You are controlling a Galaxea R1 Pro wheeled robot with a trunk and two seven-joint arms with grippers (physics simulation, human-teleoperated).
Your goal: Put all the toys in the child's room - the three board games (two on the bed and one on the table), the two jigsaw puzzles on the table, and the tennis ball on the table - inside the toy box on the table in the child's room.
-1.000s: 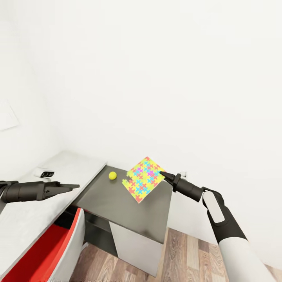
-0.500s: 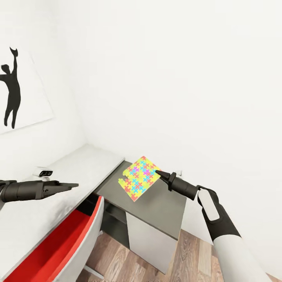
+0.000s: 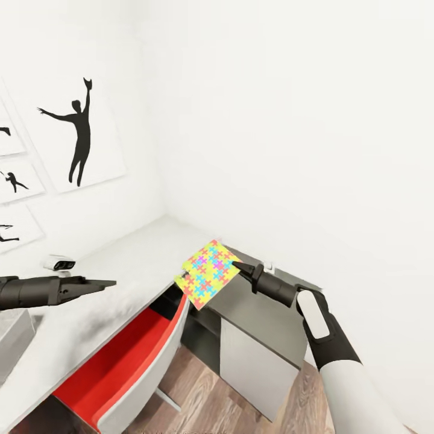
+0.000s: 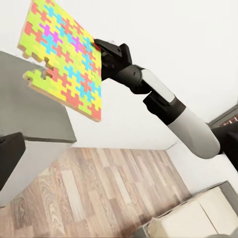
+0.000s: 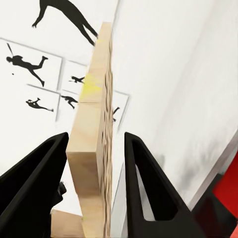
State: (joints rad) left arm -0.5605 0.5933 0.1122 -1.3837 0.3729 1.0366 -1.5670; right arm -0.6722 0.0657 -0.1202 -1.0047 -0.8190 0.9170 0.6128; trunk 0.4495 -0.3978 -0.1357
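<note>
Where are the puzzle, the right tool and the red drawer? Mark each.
puzzle [image 3: 208, 274], head view, centre of the coloured face
right tool [image 3: 236, 264], head view, fingertips at the puzzle's edge
red drawer [image 3: 123, 355], head view, its red inside

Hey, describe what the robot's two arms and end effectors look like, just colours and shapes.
Both arms are dark grey to black at the wrist, ending in slim tapered sections. The right arm has a white forearm shell and a pale oval panel near the wrist. The right end effector has two black, wedge-shaped fingers. The left end effector narrows to a dark point.
</note>
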